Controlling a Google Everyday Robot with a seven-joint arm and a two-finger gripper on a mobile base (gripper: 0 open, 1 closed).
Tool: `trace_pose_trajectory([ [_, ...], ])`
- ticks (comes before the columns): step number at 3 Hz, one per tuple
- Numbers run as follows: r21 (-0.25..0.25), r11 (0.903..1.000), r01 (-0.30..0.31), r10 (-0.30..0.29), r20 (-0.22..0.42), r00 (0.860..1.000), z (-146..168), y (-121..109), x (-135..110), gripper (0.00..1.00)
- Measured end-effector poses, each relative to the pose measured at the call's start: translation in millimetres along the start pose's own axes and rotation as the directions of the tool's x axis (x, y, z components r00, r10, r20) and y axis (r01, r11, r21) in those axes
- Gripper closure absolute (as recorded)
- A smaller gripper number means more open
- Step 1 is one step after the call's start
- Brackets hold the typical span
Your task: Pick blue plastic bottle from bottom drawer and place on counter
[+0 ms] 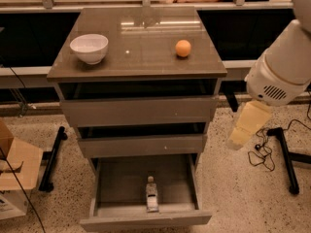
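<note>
The blue plastic bottle (pixel 152 194) lies lengthwise in the open bottom drawer (pixel 146 221), near its front wall, cap pointing to the back. The counter (pixel 141 57) tops the cabinet above it. My gripper (pixel 238 136) hangs pale and yellowish below the white arm housing (pixel 284 67), to the right of the cabinet at the height of the middle drawer. It is well above and to the right of the bottle and holds nothing that I can see.
A white bowl (pixel 89 48) and an orange (pixel 183 48) sit on the counter. The top drawer (pixel 138 109) and middle drawer (pixel 143 144) stand slightly pulled out. A cardboard box (pixel 14 171) is on the floor at left. A black stand leg (pixel 284 154) and cables lie at right.
</note>
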State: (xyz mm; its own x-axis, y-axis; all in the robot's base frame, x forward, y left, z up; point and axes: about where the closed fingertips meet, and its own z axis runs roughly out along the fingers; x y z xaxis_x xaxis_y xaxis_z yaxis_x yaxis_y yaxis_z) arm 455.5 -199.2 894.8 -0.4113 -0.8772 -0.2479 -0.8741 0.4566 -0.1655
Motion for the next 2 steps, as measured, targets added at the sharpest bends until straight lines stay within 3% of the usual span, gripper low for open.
trace_pose_trajectory([
  [1,-0.016,0.9991,-0.040,0.040,0.004,0.999,27.3,8.4,-9.1,0.00],
  [2,-0.066,0.9941,-0.086,0.087,0.003,0.996,75.9,19.6,-26.0,0.00],
])
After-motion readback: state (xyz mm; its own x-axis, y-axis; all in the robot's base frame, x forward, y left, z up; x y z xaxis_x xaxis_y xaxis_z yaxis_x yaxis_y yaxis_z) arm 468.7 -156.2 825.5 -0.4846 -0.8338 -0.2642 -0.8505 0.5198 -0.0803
